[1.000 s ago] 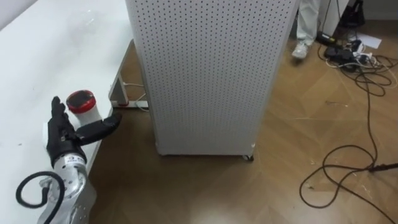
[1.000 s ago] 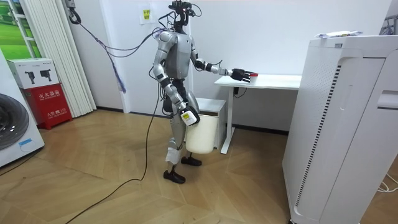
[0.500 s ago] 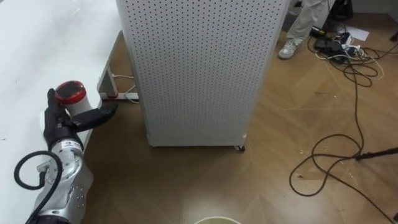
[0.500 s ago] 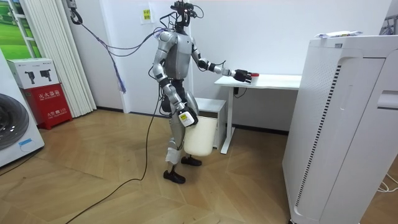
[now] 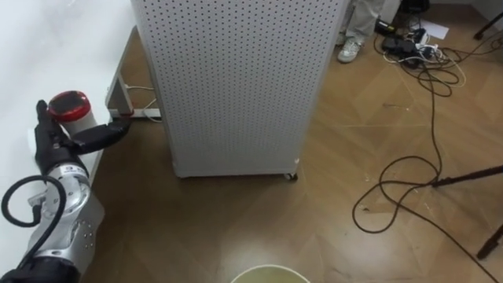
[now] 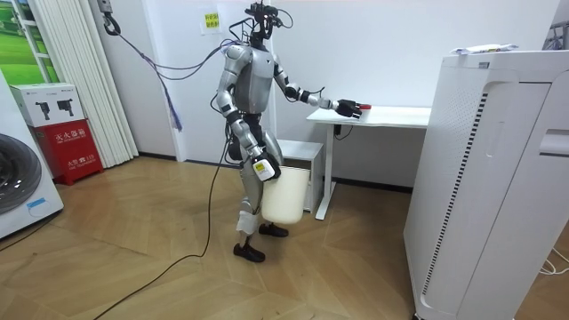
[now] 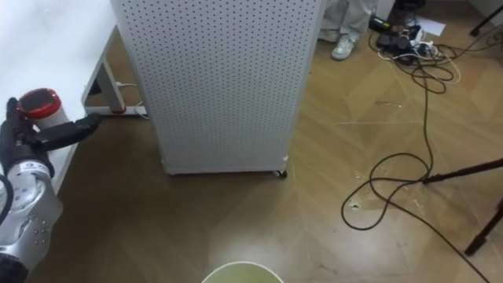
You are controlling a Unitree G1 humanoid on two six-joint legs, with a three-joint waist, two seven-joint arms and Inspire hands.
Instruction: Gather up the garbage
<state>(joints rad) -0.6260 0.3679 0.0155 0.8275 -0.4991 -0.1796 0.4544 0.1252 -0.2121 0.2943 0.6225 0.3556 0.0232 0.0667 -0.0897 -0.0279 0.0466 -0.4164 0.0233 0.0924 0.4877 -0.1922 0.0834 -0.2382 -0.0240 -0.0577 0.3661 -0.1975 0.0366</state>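
A white can with a red lid [image 5: 69, 108] stands near the corner of the white table [image 5: 35, 47]. My left hand [image 5: 53, 145] is at the can. Its fingers stand straight on the can's left and its thumb reaches out across the front. The hand is open, and the can sits in the gap. In the room view I stand beside the table [image 6: 400, 116] with the left arm stretched over it. My right hand [image 6: 259, 168] hangs at my side against a pale bucket [image 6: 286, 196]. The bucket's rim [image 5: 267, 273] shows at the bottom edge.
A tall white perforated cabinet [image 5: 236, 79] stands on the wood floor just right of the table, leaving a narrow gap. Black cables [image 5: 409, 196] loop over the floor to the right. A person's legs [image 5: 350, 35] stand behind the cabinet. A white box [image 6: 302, 164] sits under the table.
The eye views have shifted, bringing the bucket rim into sight. My left thumb still reaches out across the can's front. The can has not moved.
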